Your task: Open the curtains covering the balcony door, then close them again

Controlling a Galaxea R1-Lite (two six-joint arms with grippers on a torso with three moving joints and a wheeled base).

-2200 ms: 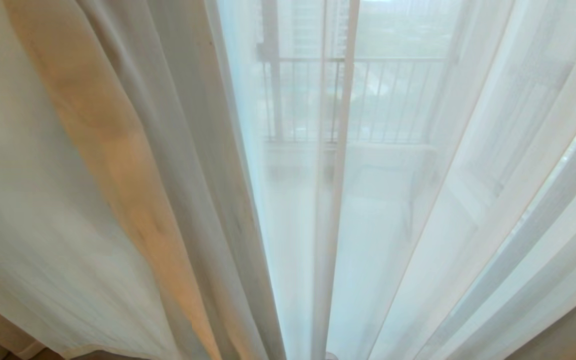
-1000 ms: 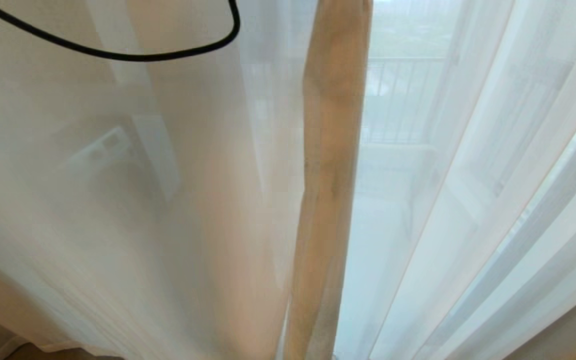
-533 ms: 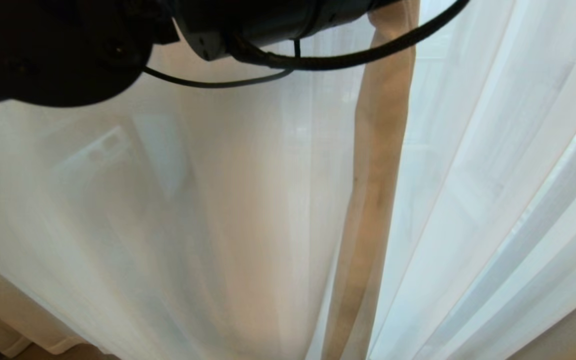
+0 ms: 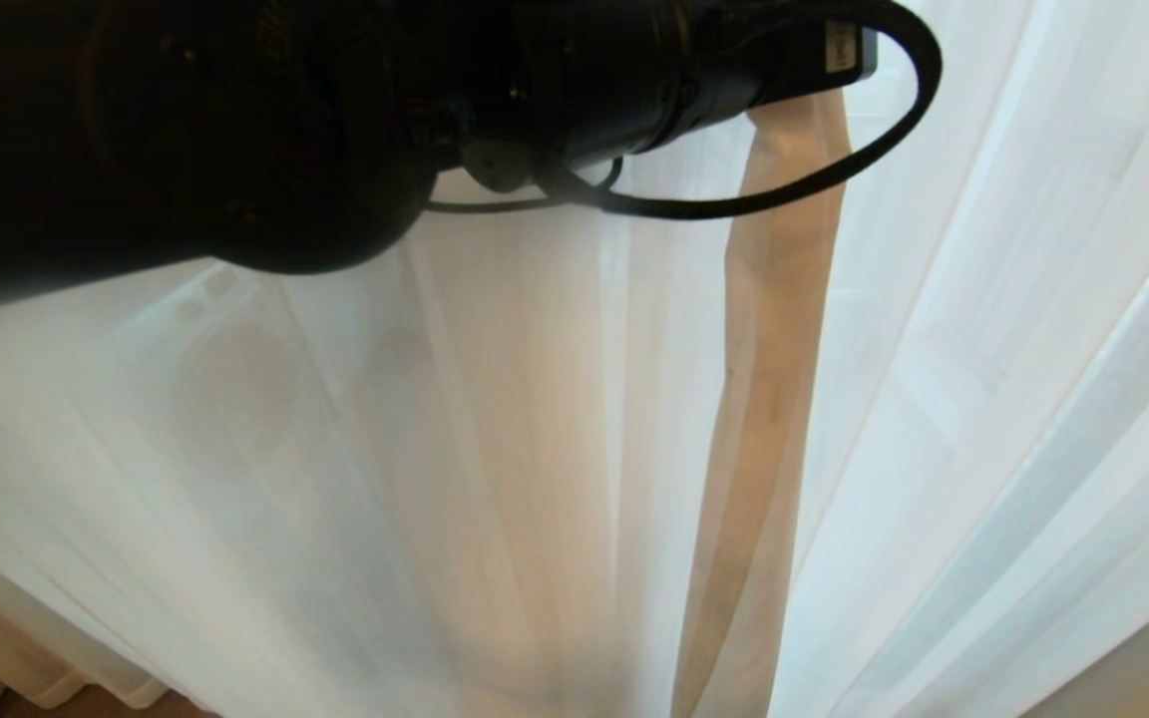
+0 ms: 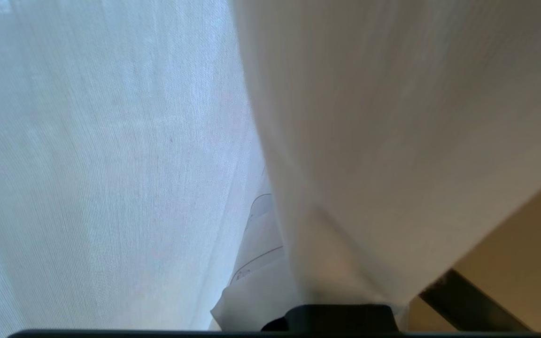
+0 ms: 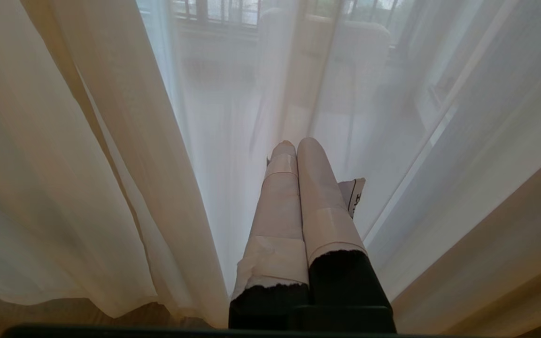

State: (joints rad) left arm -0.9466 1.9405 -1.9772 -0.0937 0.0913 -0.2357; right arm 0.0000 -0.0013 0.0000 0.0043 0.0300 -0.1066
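**Q:** Left gripper (image 5: 298, 281) first: what is it doing?

**A:** Its fingers are closed on a bunch of the curtains (image 4: 495, 449), gathered to a pinch right at the fingers. Only the left wrist view shows this; from the head, the dark left arm (image 4: 265, 120) and its looped cable (image 4: 834, 170) fill the top, and the gripper's fingers are hidden.

**Q:** How do the curtains lie?

**A:** They hang across the whole head view in long folds, running top to bottom and narrowing downward. The beige hem (image 4: 774, 399) runs the same way, just right of centre below the arm.

**Q:** And the right gripper (image 6: 296, 145)?

**A:** Its taped fingers (image 6: 320, 197) are pressed together, holding nothing and pointing at the fabric. Only that view shows a railing (image 6: 233, 9) faintly through the cloth.
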